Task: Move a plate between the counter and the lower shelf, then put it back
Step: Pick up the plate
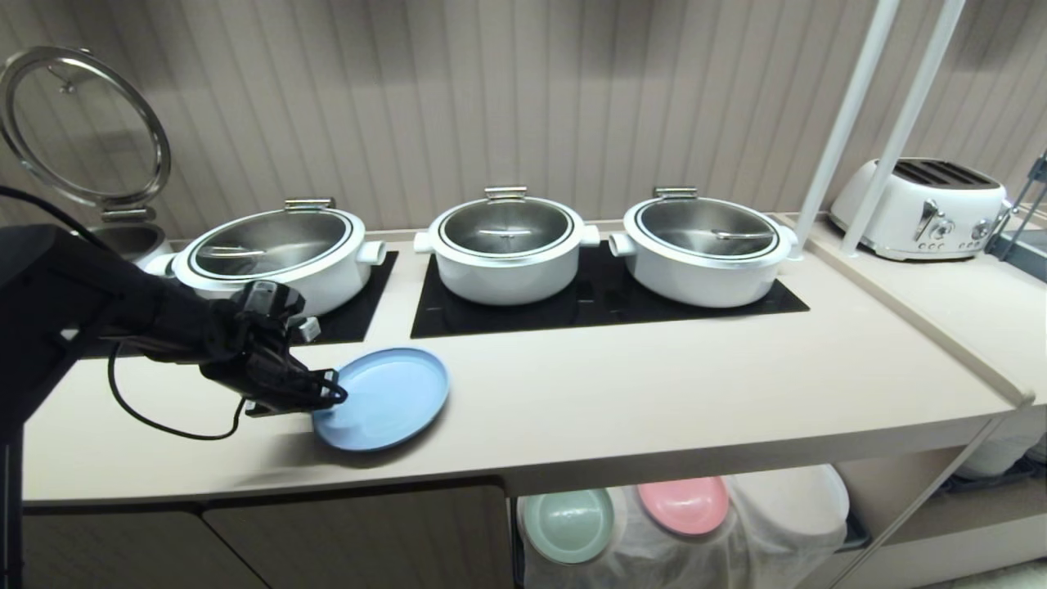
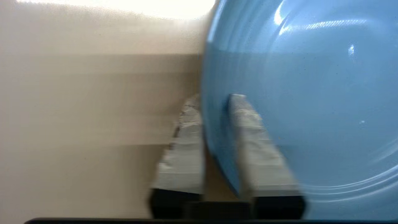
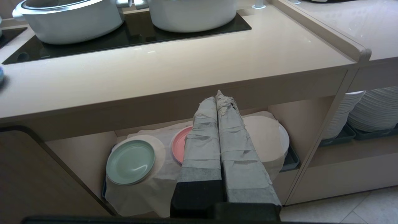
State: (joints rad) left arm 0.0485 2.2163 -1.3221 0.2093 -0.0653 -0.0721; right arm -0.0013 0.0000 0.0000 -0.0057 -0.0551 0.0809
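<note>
Left end effector (image 1: 327, 398) clamped on plate (image 1: 384, 398) rim, edge-on, likely for lifting off desk (image 1: 654, 393); right end effector (image 3: 219, 99) together, idle.

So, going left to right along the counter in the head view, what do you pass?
Left gripper shut on the blue plate → three white lidded pots → white toaster.

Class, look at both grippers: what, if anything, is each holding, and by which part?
The left gripper pinches the light-blue plate by its rim, at the edge nearest the arm, one finger above it and one below. The right gripper is shut on nothing.
</note>
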